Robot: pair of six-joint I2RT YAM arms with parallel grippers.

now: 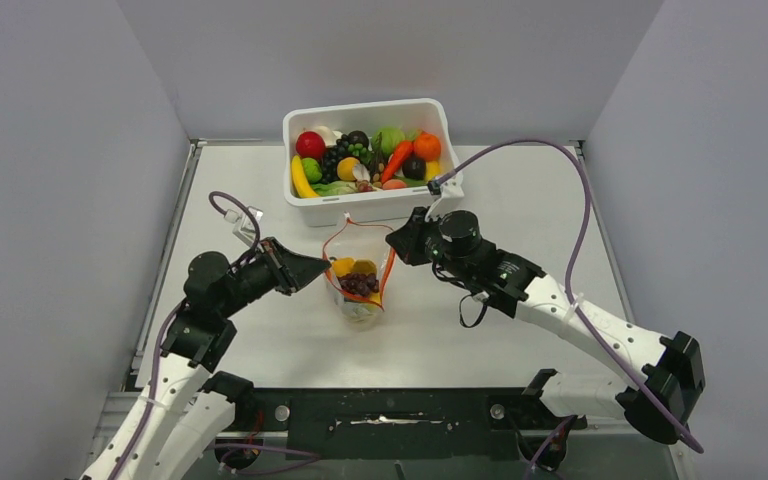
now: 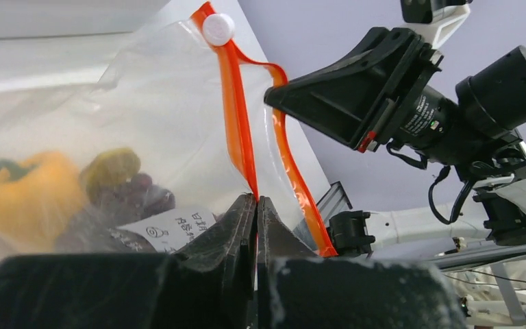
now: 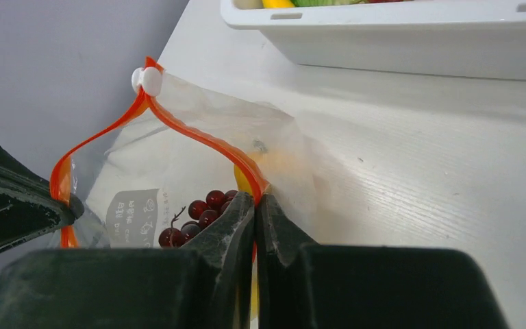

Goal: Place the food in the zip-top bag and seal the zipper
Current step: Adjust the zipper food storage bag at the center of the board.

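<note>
Zip-top bag (image 1: 360,290) stands upright at the middle of the table (image 1: 520,330), just at 6 o'clock of the white tub (image 1: 380,206), not touching it. Bag mouth is open; in the top view the orange zipper (image 2: 236,103) makes a loop, its two strips apart in the middle. They meet at the white slider (image 2: 218,29) at the 12 o'clock end of the mouth. Left gripper (image 2: 256,199) comes in from 9 o'clock, fingers pressed together, pinching the zipper strip on that side of the mouth; the strip runs straight down into the gap between the fingers. Right gripper (image 3: 255,199) comes in from 3 o'clock, fingers pressed together too, pinching the opposite strip where it dips. The grippers face each other across the mouth, near but apart. Food inside the bag: an orange-yellow pepper (image 2: 27,195), dark purple grapes (image 3: 202,212), and an olive-yellow piece between them; can't tell what that one is. A white printed label (image 2: 171,226) shows on the bag wall, low, beside the grapes. The tub sits at 12 o'clock of the table, full of more toy food: a banana (image 1: 301,178) at its 9 o'clock edge, a red apple (image 1: 310,144), a carrot (image 1: 396,160), an orange (image 1: 427,146), green pieces.
</note>
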